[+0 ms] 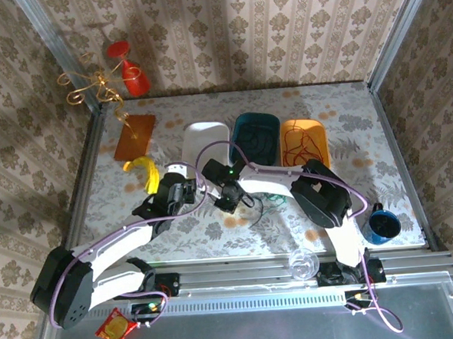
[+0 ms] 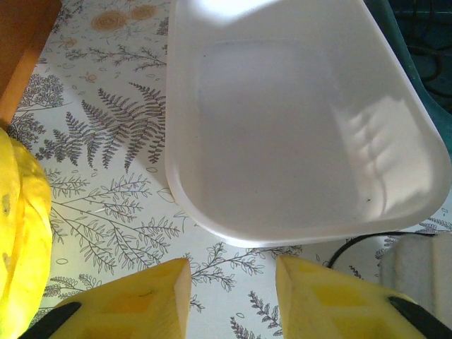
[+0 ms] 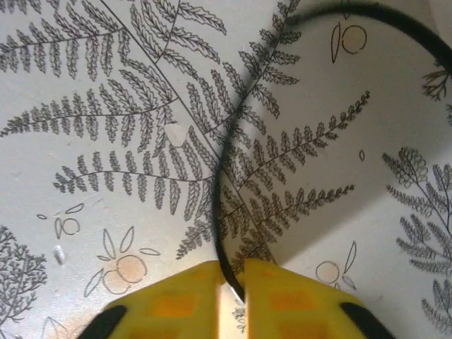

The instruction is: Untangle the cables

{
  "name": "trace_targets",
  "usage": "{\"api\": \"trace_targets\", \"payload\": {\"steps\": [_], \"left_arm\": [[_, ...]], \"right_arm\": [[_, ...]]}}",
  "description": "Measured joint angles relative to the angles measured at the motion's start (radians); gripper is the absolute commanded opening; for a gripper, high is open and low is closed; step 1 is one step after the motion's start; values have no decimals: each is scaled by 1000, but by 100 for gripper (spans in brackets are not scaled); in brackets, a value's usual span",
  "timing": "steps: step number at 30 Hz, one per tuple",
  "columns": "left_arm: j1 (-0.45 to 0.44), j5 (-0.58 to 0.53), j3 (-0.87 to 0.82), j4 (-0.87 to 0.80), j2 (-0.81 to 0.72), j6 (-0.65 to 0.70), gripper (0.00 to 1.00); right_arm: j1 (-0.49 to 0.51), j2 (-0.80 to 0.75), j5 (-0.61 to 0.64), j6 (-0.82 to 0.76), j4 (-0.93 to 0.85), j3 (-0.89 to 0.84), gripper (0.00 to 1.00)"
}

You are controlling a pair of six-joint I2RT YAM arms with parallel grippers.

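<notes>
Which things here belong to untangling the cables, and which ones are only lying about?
For the job: black cable, between the right gripper's closing fingers; green cable beside it; red cable in the orange tray; left gripper, open, before the white tray.
Lying about: blue mug; clear glass; yellow banana; red snack packet.

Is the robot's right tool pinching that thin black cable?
Not yet: the black cable runs straight into the narrow gap of the right tool, whose yellow fingers are still closing on it.
</notes>
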Motion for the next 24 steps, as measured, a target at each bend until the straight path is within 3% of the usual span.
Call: {"api": "trace_targets", "payload": {"steps": [8,14,24], "left_arm": [[0,6,1,5,42,0,37],[0,21,3,20,67,0,37],[-1,43,3,58,78,-2,38]], "right_arm": [[16,-155,-56,64,10,-119,6],[-48,-346,-124,107,36,-112,6],[-167,-408,-190,185,79,-106,5]]}}
